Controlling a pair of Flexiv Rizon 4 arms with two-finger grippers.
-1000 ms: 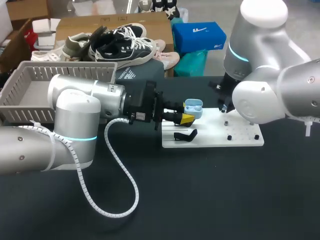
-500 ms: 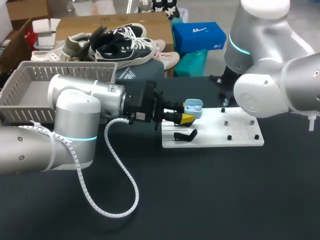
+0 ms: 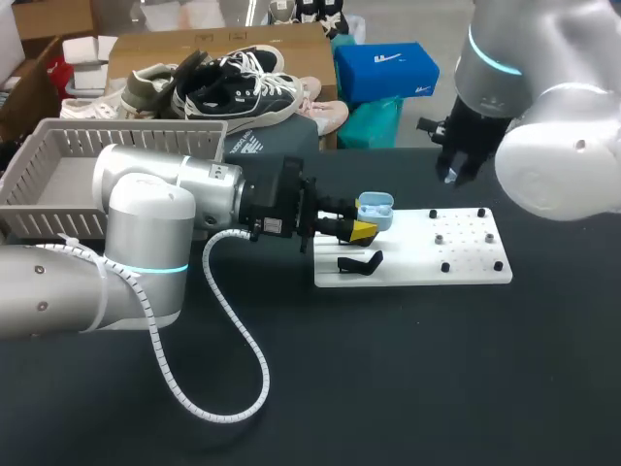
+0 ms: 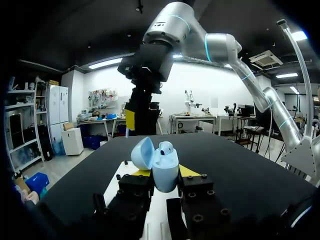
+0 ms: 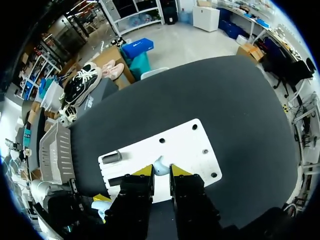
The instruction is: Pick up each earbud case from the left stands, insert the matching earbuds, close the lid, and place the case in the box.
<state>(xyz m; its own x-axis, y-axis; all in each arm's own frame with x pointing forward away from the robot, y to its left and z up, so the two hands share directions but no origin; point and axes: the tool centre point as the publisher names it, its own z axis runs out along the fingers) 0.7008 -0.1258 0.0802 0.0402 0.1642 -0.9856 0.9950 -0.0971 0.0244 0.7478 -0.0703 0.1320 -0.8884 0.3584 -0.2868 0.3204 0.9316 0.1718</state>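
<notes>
The black table (image 3: 437, 369) carries a grey basket (image 3: 126, 136) at its left rear and a white board (image 3: 466, 262) near the centre. The left gripper (image 4: 164, 172) sits at the board's left end. Its fingers are clamped on a light-blue case (image 4: 165, 170), which is upright with its lid open and one earbud (image 4: 166, 147) seated inside. The right gripper (image 5: 161, 172) hangs above the board, its fingers nearly together and pinching a second, white earbud (image 5: 160, 165).
</notes>
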